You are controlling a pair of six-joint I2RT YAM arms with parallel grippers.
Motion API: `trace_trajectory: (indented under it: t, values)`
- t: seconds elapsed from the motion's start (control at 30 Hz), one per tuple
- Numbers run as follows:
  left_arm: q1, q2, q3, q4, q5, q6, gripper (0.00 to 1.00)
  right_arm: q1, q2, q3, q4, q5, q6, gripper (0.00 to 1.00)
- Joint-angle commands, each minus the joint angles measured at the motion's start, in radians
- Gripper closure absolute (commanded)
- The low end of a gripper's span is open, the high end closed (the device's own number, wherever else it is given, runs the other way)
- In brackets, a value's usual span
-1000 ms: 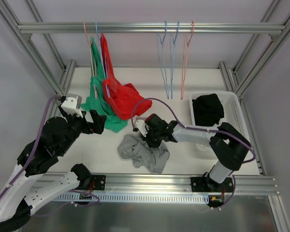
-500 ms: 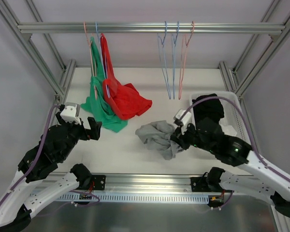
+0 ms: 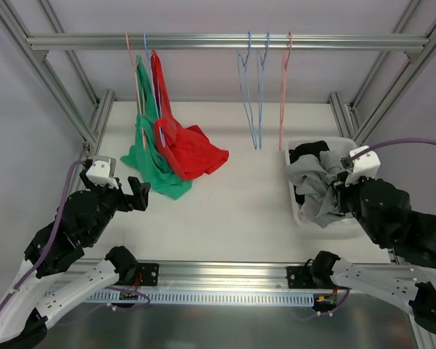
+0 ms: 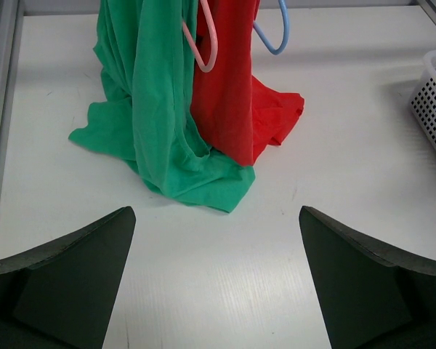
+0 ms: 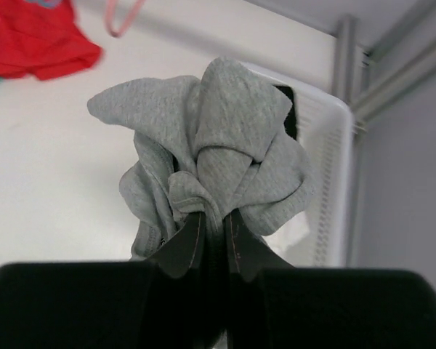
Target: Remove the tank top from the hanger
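Two garments are hanging at the left end of the overhead rail (image 3: 218,41): a green top (image 3: 149,156) on a pink hanger (image 4: 203,43) and a red top (image 3: 185,149) on a blue hanger (image 4: 276,33). They are pressing side by side, and their lower ends are pooling on the white table (image 3: 225,203). Further right on the rail, two bare blue hangers (image 3: 248,94) and one bare pink hanger (image 3: 283,87) are dangling. The grey tank top (image 3: 316,190) is off any hanger. It is bunching into a loose wad in the right gripper (image 5: 212,218), whose fingers are pinching together on a knot of the fabric, as the right wrist view is showing plainly. In the top view this wad is hanging over the left part of the white basket (image 5: 325,182) at the table's right side. A black garment (image 3: 309,151) is lying inside the basket, just behind the grey cloth. Whether the lower grey folds are touching the basket's rim I cannot tell. The left gripper (image 3: 139,195) is hovering high over the table near the left edge, with its fingers standing wide apart and gripping nothing. It is pointing toward the green and red tops, a short way in front of the green hem and not touching it.
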Motion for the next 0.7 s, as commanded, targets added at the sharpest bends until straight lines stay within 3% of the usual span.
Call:
trace_trajectory:
  t: [0.0, 0.1, 0.17, 0.2, 0.23, 0.33, 0.5, 0.67]
  values:
    - [-0.012, -0.011, 0.005, 0.016, -0.021, 0.003, 0.01, -0.054, 0.099, 0.027, -0.091, 0.232, 0.010, 1.00]
    - [-0.012, -0.011, 0.005, 0.016, -0.018, 0.000, 0.01, -0.212, 0.172, 0.021, -0.053, 0.166, -0.053, 1.00]
    - [-0.011, -0.005, 0.005, 0.017, -0.015, -0.003, 0.01, -0.406, 0.205, -0.012, 0.072, 0.003, -0.148, 1.00]
    - [-0.011, -0.002, 0.005, 0.019, -0.015, -0.003, 0.01, -0.562, 0.241, -0.038, 0.152, -0.086, -0.164, 1.00]
    - [-0.011, -0.001, 0.005, 0.019, -0.014, -0.001, 0.01, -0.635, 0.261, -0.048, 0.195, -0.245, -0.174, 1.00]
    - [-0.011, -0.002, -0.004, 0.020, -0.015, -0.003, 0.01, -0.799, 0.338, -0.122, 0.379, -0.387, -0.219, 1.00]
    - [-0.009, -0.002, -0.012, 0.023, -0.014, 0.000, 0.01, -0.956, 0.516, -0.277, 0.631, -0.605, -0.140, 1.00]
    - [-0.006, 0.002, -0.013, 0.025, -0.030, -0.027, 0.01, -0.976, 0.777, -0.369, 0.640, -0.599, -0.073, 1.00]
